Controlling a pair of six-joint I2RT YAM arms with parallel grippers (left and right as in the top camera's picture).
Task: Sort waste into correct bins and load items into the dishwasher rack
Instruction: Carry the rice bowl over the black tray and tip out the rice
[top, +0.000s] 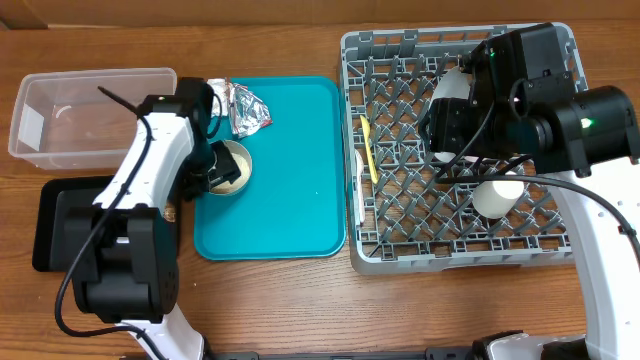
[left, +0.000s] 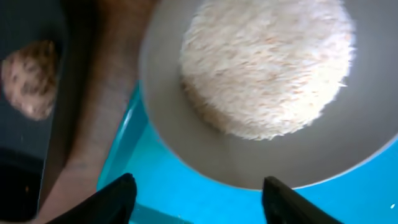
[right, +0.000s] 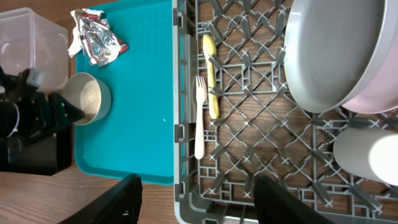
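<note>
Here's the dishwasher rack right beneath the right gripper, fingers spread wide on nothing. The teal tray lies under the left gripper, fingers well apart, empty too. Ahead of the right fingers sit the grey plate and pink plate. The bowl of rice is just beyond the left fingertips. The cup is beside one right finger, with the yellow utensil and fork straight ahead.

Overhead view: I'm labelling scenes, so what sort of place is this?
Probably a tabletop dish-clearing station: a grey dishwasher rack holding plates, a teal tray with a bowl of rice, a clear tub.
</note>
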